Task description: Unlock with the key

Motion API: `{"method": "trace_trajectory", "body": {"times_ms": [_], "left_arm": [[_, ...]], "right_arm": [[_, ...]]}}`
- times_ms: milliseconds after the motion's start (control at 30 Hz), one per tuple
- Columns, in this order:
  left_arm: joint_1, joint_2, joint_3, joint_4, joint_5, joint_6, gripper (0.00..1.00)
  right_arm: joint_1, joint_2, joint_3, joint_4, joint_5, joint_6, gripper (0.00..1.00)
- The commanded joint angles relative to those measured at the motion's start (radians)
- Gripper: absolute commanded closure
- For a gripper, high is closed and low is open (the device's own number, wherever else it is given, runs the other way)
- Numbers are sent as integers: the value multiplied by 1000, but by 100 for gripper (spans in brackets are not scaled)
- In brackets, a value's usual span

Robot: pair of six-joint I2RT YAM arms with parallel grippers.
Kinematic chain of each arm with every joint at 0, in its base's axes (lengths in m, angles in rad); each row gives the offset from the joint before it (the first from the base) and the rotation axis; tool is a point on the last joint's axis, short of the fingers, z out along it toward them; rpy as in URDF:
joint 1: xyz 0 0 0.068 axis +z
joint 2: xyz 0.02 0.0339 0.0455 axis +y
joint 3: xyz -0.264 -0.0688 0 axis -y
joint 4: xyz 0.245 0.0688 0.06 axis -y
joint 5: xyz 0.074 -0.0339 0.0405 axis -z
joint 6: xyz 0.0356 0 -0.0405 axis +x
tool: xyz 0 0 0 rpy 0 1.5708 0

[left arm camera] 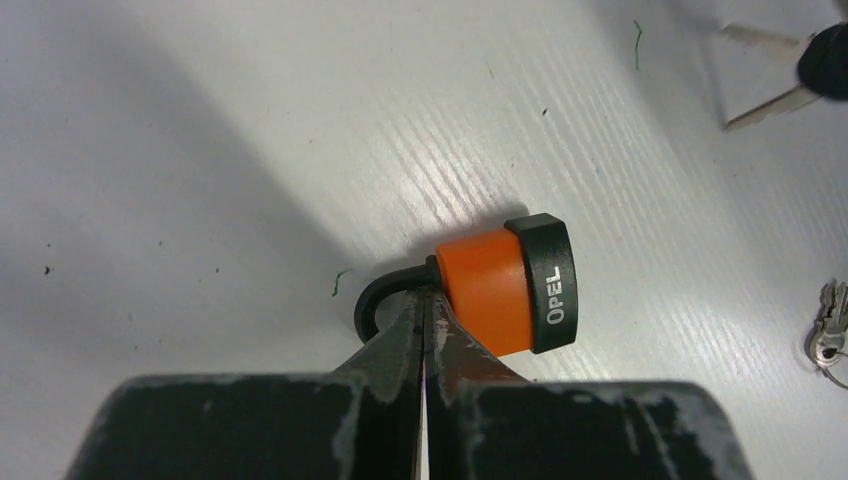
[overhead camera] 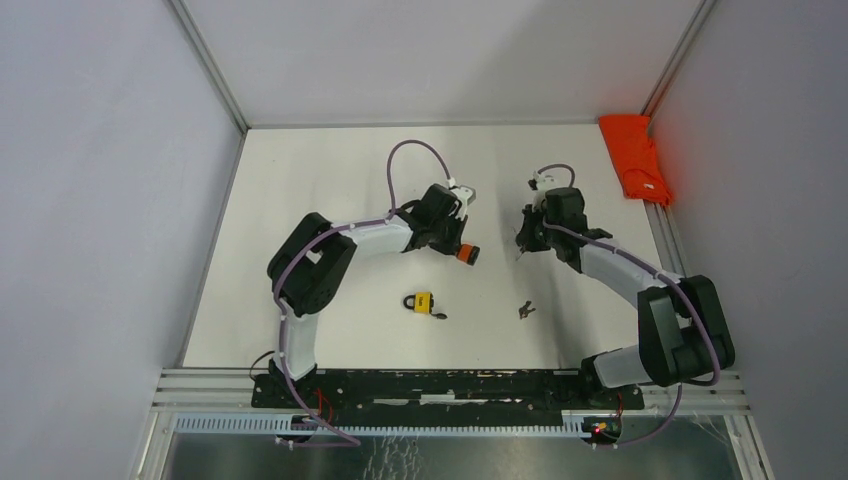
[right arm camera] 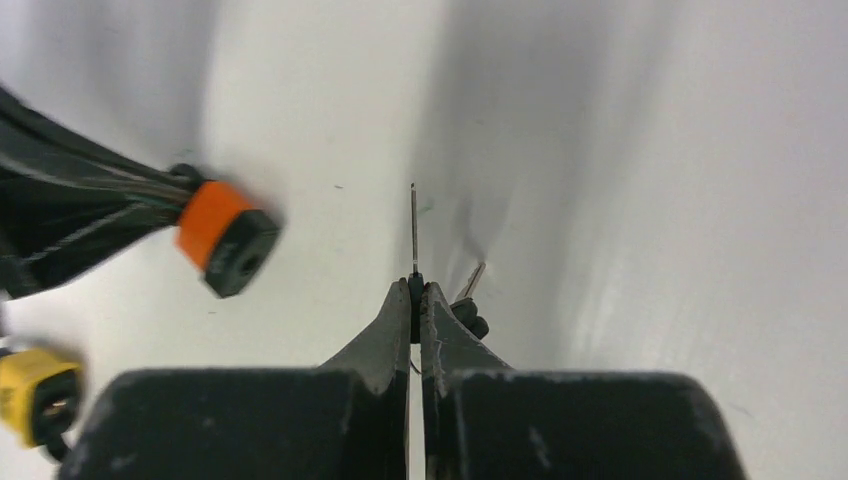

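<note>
Both are clamped: left gripper (left arm camera: pixel 425 305) on the orange padlock (left arm camera: pixel 490 290), right gripper (right arm camera: pixel 415 292) on a key (right arm camera: pixel 413 228).

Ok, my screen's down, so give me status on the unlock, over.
Left gripper shut on orange padlock, by the shackle. Right gripper shut on key, not yet in lock. Nothing between them; yellow padlock, spare keys lie aside.

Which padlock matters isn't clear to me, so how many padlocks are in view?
2. An orange padlock held by its shackle in the left gripper; a yellow padlock lying on the table nearer the arm bases. None appears hidden.
</note>
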Motion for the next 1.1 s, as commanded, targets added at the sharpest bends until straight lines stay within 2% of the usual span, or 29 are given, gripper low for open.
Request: {"method": "trace_trajectory", "body": {"times_ms": [0, 133, 200, 667, 1067], "left_arm": [[-4, -61, -20, -42, -19, 20, 98], [-6, -84, -27, -42, -25, 22, 98], [-5, -91, -30, -41, -25, 23, 98], [-5, -112, -63, -27, -29, 24, 98], [-5, -113, -58, -27, -27, 26, 98]], "right_arm": [[53, -30, 83, -234, 273, -138, 100], [120, -15, 151, -339, 427, -170, 100], [143, 24, 175, -374, 458, -186, 100], [180, 200, 135, -236, 369, -173, 100], [180, 233, 99, -238, 391, -157, 100]]}}
